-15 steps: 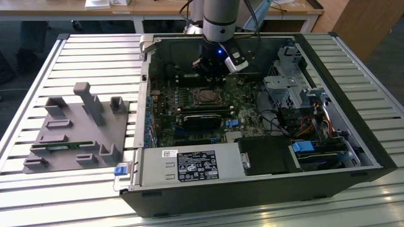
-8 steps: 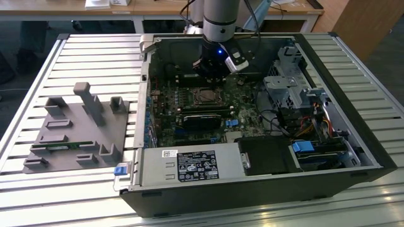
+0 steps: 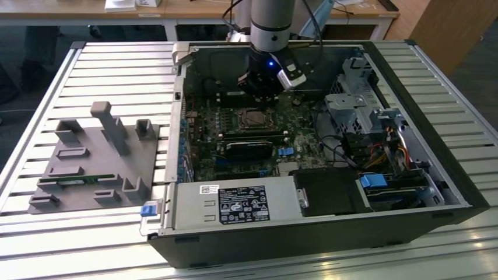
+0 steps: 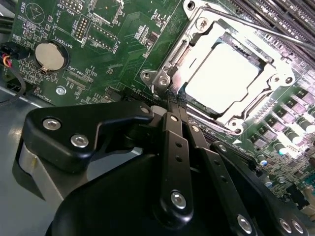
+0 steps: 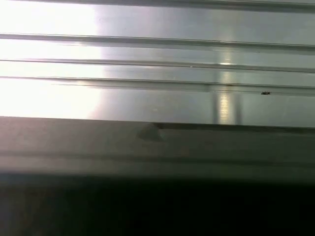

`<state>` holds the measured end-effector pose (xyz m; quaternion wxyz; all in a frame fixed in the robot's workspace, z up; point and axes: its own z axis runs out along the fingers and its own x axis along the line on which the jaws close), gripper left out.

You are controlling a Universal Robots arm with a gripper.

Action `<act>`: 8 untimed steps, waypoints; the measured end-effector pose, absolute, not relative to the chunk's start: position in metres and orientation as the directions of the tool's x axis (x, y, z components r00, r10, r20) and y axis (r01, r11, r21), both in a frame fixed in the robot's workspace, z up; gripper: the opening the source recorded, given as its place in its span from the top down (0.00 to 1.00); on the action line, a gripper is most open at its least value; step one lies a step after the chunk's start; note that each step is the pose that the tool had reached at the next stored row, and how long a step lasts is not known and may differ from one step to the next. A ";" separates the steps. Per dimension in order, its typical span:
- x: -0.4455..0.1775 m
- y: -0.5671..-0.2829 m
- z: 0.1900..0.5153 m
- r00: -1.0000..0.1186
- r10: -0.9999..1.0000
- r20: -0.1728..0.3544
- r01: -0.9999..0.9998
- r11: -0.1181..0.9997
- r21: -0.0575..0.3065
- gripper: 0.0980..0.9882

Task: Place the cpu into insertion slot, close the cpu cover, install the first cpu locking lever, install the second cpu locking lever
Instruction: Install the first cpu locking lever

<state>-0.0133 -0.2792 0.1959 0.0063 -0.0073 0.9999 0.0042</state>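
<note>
Our pincer (image 4: 173, 105), pressed together, sits at the cpu cover (image 4: 197, 42), closed over the cpu (image 4: 224, 78); we judge a slip could scratch the board.

The board (image 4: 123, 44) is green with fine pale print, and a silver coin cell (image 4: 49, 55) sits on it. The cpu (image 4: 222, 78) is pale silvery-white (glare washes it nearly blank), framed by the shiny silver cover (image 4: 197, 37). The gripper (image 4: 170, 110) is matte black with silver screws. In the exterior view the case (image 3: 404, 192) is black, the fixture (image 3: 93, 163) plain grey, and the table (image 3: 125, 64) silvery with ribbed stripes.
</note>
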 end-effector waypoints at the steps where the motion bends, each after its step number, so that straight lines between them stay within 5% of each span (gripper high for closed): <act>1: -0.013 -0.279 0.196 -1.000 -0.015 -0.013 -0.015 1.000 0.009 0.99; 8: -0.013 -0.279 0.210 -1.000 -0.014 -0.013 -0.015 1.000 0.009 0.99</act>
